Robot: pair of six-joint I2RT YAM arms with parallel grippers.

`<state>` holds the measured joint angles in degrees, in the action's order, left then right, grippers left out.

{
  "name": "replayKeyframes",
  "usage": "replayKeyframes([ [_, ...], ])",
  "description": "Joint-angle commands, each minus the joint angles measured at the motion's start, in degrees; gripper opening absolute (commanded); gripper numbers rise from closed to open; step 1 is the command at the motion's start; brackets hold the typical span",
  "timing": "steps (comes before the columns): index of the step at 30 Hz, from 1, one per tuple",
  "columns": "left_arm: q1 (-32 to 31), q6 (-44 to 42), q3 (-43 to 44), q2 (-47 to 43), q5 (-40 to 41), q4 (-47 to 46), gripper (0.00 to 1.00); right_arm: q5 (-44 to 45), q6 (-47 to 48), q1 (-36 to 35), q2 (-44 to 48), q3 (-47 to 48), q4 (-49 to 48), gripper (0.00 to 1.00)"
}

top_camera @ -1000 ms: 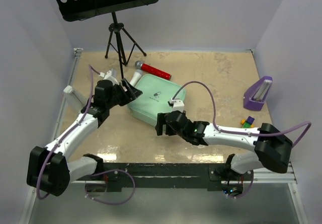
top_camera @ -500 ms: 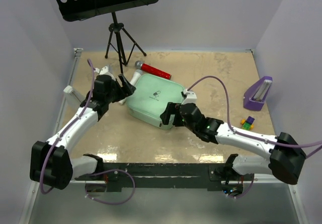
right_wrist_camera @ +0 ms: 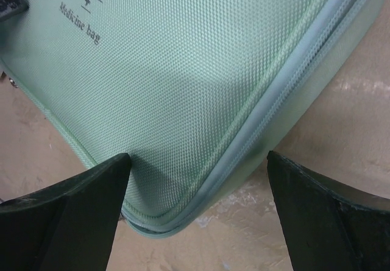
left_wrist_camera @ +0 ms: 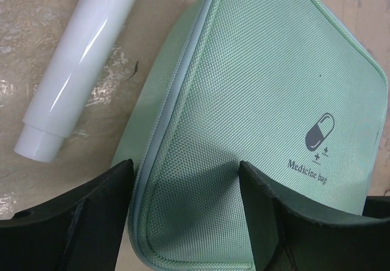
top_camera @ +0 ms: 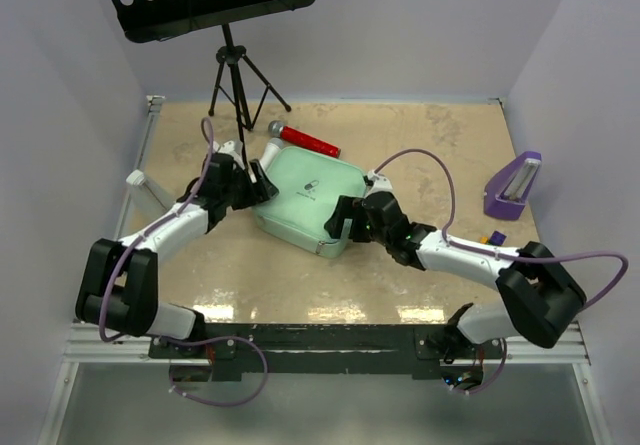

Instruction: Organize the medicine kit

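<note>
We see the mint-green kit (top_camera: 305,200) lying closed on the counter (top_camera: 430,155), near the middle and turned cornerwise, its pill mark facing up. The left gripper (top_camera: 258,183) is released, its jaws spread to either side of the kit's left corner. The right gripper (top_camera: 341,223) is also released, its jaws wide around the near right corner, with one finger (right_wrist_camera: 91,192) against the fabric. A white tube (left_wrist_camera: 76,70) lies just beside the kit's left edge. A purple stand (top_camera: 512,187) sits well apart at the right.
</note>
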<state>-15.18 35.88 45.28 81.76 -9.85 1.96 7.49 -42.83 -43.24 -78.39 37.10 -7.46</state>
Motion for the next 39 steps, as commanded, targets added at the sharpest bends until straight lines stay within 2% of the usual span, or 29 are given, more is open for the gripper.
replayKeyframes([
  [1,-0.55,1.38,-6.23,-4.05,-8.51,-7.75,0.72,-3.53,5.73,1.93,-2.37,3.85,-5.01,0.97],
  [7,-0.90,5.69,-15.64,-10.20,-9.31,-11.97,0.66,-4.32,11.27,2.90,-6.59,9.12,-3.70,0.95],
  [10,-0.90,6.49,-16.89,-14.16,-6.51,-9.70,0.66,-1.88,13.20,3.34,-8.18,12.37,-0.72,0.94],
  [13,-0.82,6.66,-14.18,-18.63,0.41,-2.16,0.66,3.48,13.74,3.34,-6.17,14.40,4.11,0.94],
  [16,-0.82,7.80,-8.73,-22.68,11.39,10.93,0.68,8.06,14.26,2.29,-1.00,13.70,7.37,0.91],
  [19,-0.82,8.33,-4.16,-25.94,16.17,16.66,0.71,12.71,14.70,-1.57,3.84,12.56,13.34,0.89],
  [22,-0.90,9.11,-3.27,-27.88,11.98,13.79,0.71,15.97,14.00,-6.40,5.35,12.64,18.70,0.82],
  [24,-0.99,10.52,-3.35,-26.66,5.22,8.88,0.70,18.08,11.81,-9.04,4.92,13.08,21.69,0.79],
  [27,-2.31,12.28,-2.92,-20.96,-2.61,3.60,0.68,20.46,9.53,-10.72,4.48,12.56,23.81,0.76],
  [31,-5.73,13.69,-2.39,-13.92,-8.68,-5.89,0.67,20.73,7.15,-11.16,3.86,12.03,24.07,0.75],
  [39,-10.13,14.22,-1.86,-7.14,-9.14,-9.25,0.66,19.15,6.79,-11.34,-2.73,15.19,21.88,0.73],
])
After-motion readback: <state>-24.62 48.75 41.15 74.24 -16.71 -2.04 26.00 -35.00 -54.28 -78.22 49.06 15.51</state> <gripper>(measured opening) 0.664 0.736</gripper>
